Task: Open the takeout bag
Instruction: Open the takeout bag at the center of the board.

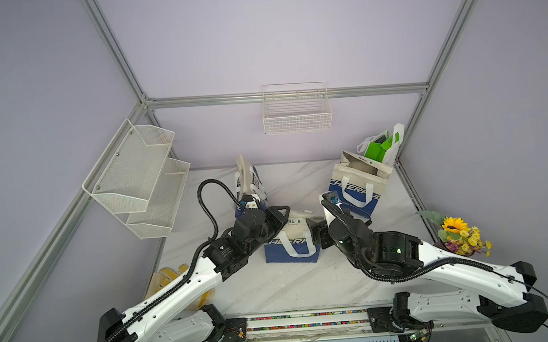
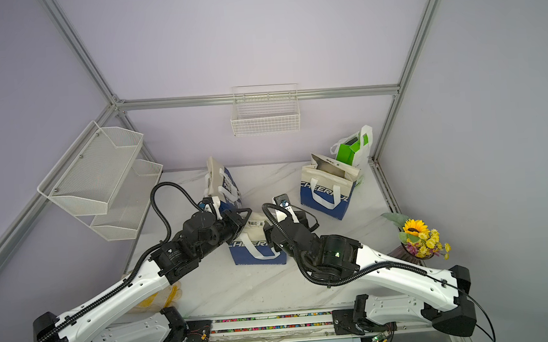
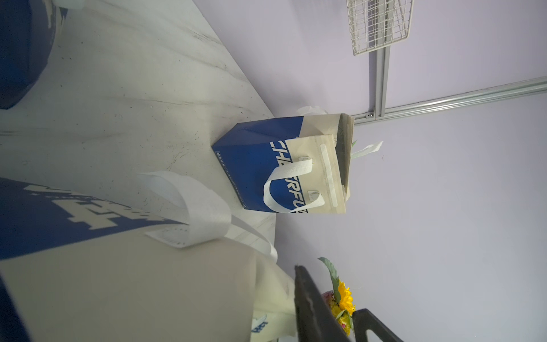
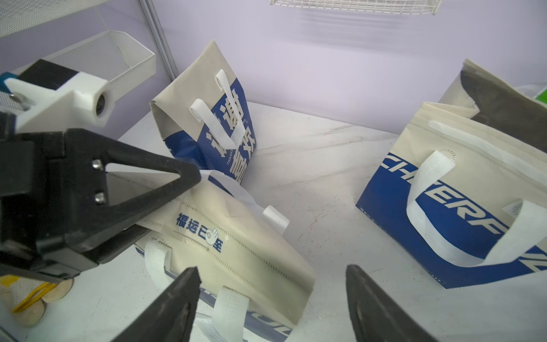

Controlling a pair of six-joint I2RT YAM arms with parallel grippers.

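The takeout bag point(image 1: 292, 245) point(image 2: 258, 248), blue below and cream above with white handles, stands mid-table between both arms. Its cream top point(image 4: 236, 234) is folded flat. My left gripper point(image 1: 283, 214) point(image 2: 245, 216) is at the bag's left top edge. In the right wrist view the flap runs in between its black fingers point(image 4: 142, 180). In the left wrist view only one finger point(image 3: 313, 311) shows beside the cream fabric point(image 3: 118, 281). My right gripper point(image 4: 272, 284) point(image 1: 315, 232) stands open at the bag's right end, with the bag's corner between its fingertips.
An open bag of the same kind point(image 1: 358, 186) stands at the back right, with a green and white bag point(image 1: 382, 145) behind it. A third bag point(image 1: 249, 183) leans at the back. A sunflower pot point(image 1: 459, 235) stands at the right edge, and a yellow object point(image 1: 171, 275) lies under my left arm. A wire basket point(image 1: 296, 111) and a mesh shelf point(image 1: 136, 177) hang on the walls.
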